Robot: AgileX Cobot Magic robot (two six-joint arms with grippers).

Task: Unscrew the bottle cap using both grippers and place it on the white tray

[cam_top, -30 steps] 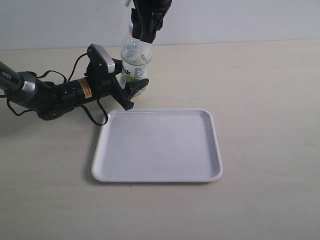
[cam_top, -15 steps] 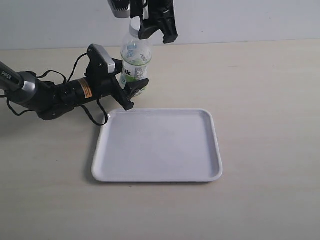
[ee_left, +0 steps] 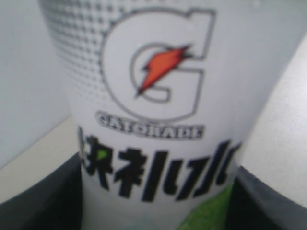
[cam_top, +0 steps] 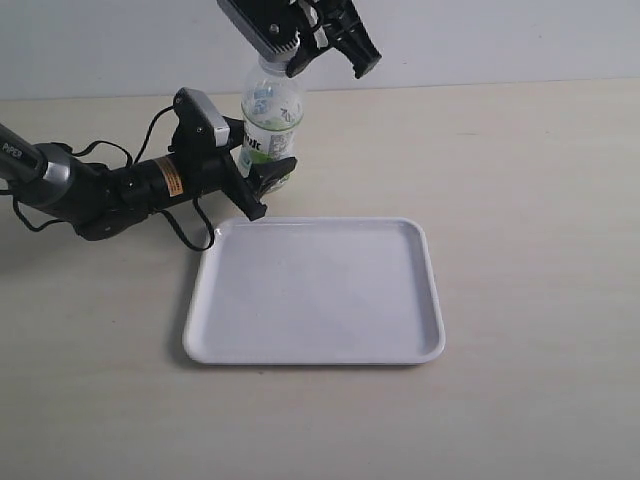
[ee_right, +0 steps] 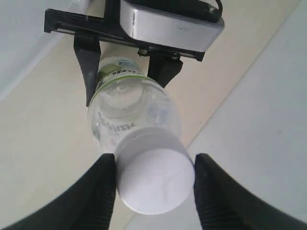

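Here we are at the twisting stage. The left gripper (cam_top: 265, 185) lies low along the bench (cam_top: 540, 200), its jaws clamped on the lower body of the bottle (cam_top: 270, 120). In its wrist view the label fills the picture, with dark jaw edges on either side.

Up top, the right gripper (cam_top: 330, 55) hangs over the neck, turned at an angle. Its jaws are closed on the cap. In its own wrist view they flank the bottle cap (ee_right: 153, 177), but from where I stand the fingertips look off to one side of the bottle's top. Still, I'd call that gripping.

The cap sits on the neck, not yet off, and the bottle stands upright just behind the far left corner of the white tray (cam_top: 315, 222).

To do this well, I'd say the right gripper should centre squarely over the cap and stay firmly closed during any turn. The twist should stay in line with the bottle, while the lower grip stops the body spinning or tipping.

What's in the way? Not much. The left arm's black cable (cam_top: 185, 230) loops on the bench beside the tray's far left corner, clear of the drop zone. That gripper's forward jaw comes right up to the tray's corner, so the cap's path should stay high.
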